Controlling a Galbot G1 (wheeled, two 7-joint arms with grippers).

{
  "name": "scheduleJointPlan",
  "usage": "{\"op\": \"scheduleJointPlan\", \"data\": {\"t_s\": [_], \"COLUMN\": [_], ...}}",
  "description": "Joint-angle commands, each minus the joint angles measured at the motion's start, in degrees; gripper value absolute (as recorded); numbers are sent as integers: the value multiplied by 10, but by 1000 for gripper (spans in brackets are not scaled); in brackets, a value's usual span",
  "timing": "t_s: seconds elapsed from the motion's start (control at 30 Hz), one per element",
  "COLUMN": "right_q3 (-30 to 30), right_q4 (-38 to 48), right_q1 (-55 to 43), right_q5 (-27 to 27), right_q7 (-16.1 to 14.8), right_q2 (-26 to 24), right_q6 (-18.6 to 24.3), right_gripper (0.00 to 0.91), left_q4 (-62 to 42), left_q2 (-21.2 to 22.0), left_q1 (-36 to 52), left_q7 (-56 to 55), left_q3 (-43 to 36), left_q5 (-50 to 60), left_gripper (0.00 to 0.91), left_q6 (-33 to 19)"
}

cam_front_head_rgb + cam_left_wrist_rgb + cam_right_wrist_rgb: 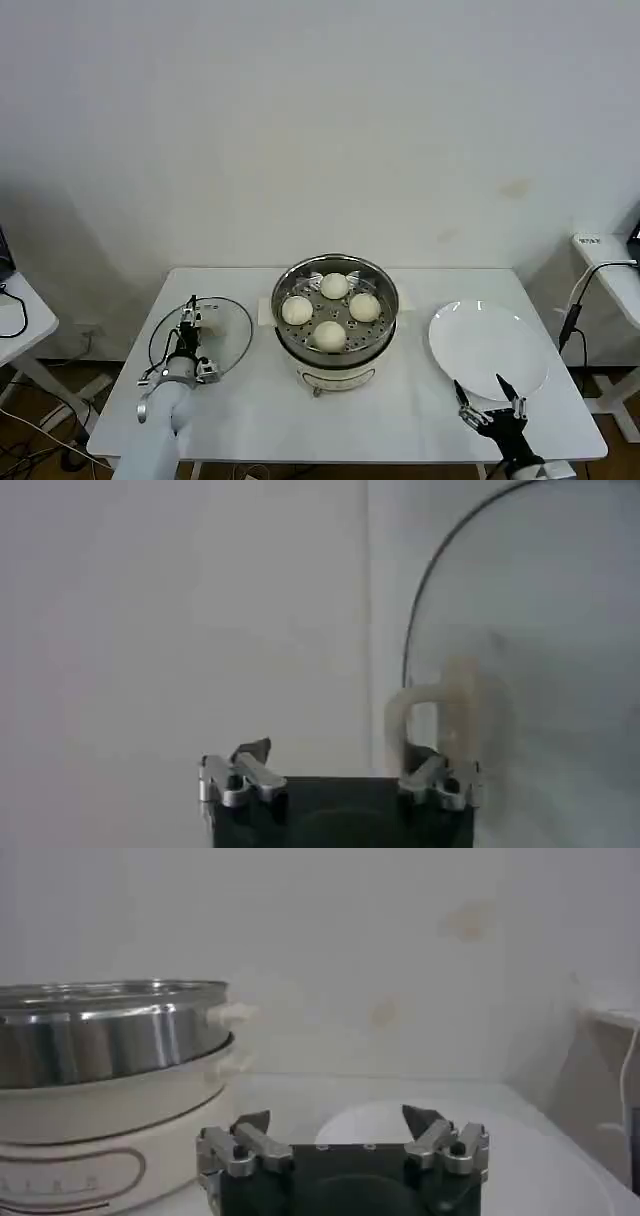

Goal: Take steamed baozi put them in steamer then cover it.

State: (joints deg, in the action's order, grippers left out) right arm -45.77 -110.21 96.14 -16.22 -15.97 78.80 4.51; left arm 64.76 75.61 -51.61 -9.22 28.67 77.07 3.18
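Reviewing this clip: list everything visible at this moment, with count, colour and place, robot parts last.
steamed baozi: four, cream-white, all in the steamer's perforated basket.
steamer: one, shiny steel on a cream-white base, table centre, uncovered.
cover: one, clear glass with a metal rim and cream-white handle, on the table to the steamer's left.
plate: one, white, bare, to the steamer's right.
table: one, white, against a white wall.
side tables: two, white, at the far left and far right edges, with cables.
left gripper: one, over the cover, open, one finger through the handle.
right gripper: one, black and silver, open, at the plate's near edge, holding nothing.
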Motion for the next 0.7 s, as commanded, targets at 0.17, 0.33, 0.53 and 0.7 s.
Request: {"op": "scheduleJointPlan", "data": {"t_s": [0.17,0.33,0.53,0.7], "right_q3": [0,0,1,1], "right_q4": [1,3,4,1], "right_q1": [0,0,-1,-4], "right_q5": [1,0,-1,-4], "right_q7": [1,1,2,3], "right_q2": [1,1,-2,-5], "right_q6": [1,-1,-2,-2], "right_gripper": [907,907,907,907], "left_q4": [-8,-7,10,58], "left_q2": [-1,-2,-3,-6], "left_q1": [0,-4,-18,-42], "left_q7": [-1,1,5,19], "left_q3": [-1,-2,1,10], "left_q5": [-8,-7,-7,-7], "left_gripper": [0,0,0,0], "left_q6": [-1,-4,-3,-1]}}
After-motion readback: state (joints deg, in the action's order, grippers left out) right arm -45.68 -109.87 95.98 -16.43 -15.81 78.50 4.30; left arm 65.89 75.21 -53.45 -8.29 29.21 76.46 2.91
